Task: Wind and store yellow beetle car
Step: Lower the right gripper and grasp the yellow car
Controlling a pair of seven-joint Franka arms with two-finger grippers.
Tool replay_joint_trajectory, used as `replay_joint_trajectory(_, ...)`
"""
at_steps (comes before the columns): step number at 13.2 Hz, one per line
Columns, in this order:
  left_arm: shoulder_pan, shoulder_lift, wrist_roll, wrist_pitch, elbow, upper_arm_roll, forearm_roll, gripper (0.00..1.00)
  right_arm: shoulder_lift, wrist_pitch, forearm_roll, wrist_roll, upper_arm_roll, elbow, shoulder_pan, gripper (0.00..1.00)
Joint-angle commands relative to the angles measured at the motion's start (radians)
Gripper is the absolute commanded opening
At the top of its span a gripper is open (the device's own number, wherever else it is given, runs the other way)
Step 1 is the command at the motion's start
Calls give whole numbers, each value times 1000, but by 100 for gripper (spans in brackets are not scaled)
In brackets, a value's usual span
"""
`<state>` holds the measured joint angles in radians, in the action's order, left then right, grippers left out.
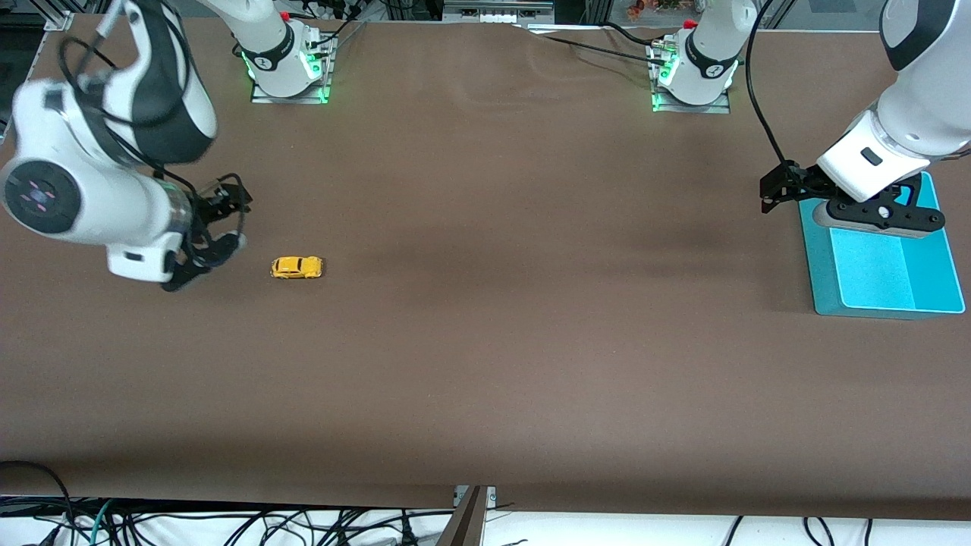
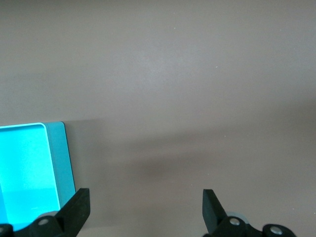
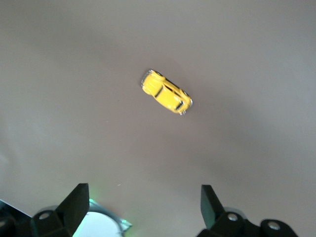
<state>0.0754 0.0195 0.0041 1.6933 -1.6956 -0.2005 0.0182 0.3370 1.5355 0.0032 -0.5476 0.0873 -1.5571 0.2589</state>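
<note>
A robotics lab. Two white robot arms [image 1: 98, 152] are bolted to a brown-covered table [image 1: 485, 364]. Loose black cables [image 1: 227, 523] trail along its edge.

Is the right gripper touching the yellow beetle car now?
Apart. In the right wrist view, bare table lies between the open right gripper and the yellow beetle car. The front view shows the same gap.

Glossy yellow beetle car [image 1: 296, 267] on matt table [image 1: 485, 364].

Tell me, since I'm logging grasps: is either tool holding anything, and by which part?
Nothing is held: both the right tool and left tool are open, and the yellow beetle car sits untouched.
</note>
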Motion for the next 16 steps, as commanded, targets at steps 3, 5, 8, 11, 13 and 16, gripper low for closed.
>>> replay_joint_trajectory(3, 7, 10, -4, -21, 28, -4, -15, 100, 53, 159, -14, -320, 5, -78, 22, 100)
replay_joint_trajectory(5, 7, 10, -4, -21, 28, -4, -15, 100, 47, 292, -12, -453, 8, -173, 19, 100)
replay_joint_trajectory(8, 7, 10, -3, -21, 28, -4, -15, 100, 40, 463, -14, -590, 9, -289, 17, 100)
replay_joint_trajectory(11, 7, 10, -4, -21, 28, -4, -15, 100, 39, 633, -12, -685, 8, -395, 17, 100)
replay_joint_trajectory(13, 7, 10, -4, -23, 28, -4, -15, 100, 39, 727, -12, -742, 8, -454, 17, 100)
replay_joint_trajectory(16, 9, 10, -3, -23, 28, -4, -15, 100, 39, 869, -9, -797, 8, -544, 16, 99)
